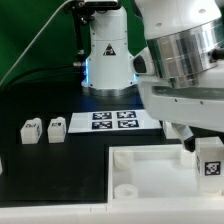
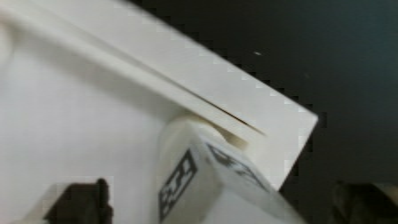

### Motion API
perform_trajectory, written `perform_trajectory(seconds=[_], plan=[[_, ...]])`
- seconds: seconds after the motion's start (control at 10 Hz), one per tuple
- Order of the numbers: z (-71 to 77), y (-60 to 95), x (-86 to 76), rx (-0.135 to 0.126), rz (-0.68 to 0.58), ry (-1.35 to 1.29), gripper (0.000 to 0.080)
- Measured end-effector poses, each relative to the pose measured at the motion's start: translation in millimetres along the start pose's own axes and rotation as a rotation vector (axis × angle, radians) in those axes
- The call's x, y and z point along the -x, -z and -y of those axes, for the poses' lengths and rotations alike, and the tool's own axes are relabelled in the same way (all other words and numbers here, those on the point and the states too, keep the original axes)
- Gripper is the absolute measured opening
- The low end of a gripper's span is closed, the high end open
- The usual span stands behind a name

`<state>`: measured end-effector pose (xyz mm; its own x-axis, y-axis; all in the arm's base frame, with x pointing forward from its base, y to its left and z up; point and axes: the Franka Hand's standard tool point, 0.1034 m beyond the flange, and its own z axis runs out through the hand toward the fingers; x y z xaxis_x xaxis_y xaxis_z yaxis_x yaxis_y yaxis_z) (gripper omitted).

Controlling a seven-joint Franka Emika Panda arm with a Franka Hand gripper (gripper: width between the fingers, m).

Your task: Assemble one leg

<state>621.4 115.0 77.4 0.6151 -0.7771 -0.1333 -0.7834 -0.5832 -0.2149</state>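
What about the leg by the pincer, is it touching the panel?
Cannot tell. The wrist view shows the leg overlapping the corner of the panel, yet neither view plainly shows contact or a gap.

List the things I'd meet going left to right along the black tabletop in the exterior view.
Left leg → second leg → marker board → rightmost leg.

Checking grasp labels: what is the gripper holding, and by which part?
Seemingly nothing: the leg sits between the open gripper's fingers, a gap each side.
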Motion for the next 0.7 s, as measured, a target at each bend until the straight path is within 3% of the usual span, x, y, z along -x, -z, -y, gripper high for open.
perform_trajectory(seconds=[0.1, 0.4, 0.6, 0.7], plan=[[-0.2, -0.4, 0.2, 0.016, -0.011, 0.186, 0.0643], [-1.2, -0.7, -1.0, 0.021, -0.010, 0.517, 0.0649], [8.1, 0.7, 0.6, 0.103, -0.033, 0.888, 0.0649], [9.2, -0.3, 2.1, 0.083, -0.032, 0.788, 0.0649]])
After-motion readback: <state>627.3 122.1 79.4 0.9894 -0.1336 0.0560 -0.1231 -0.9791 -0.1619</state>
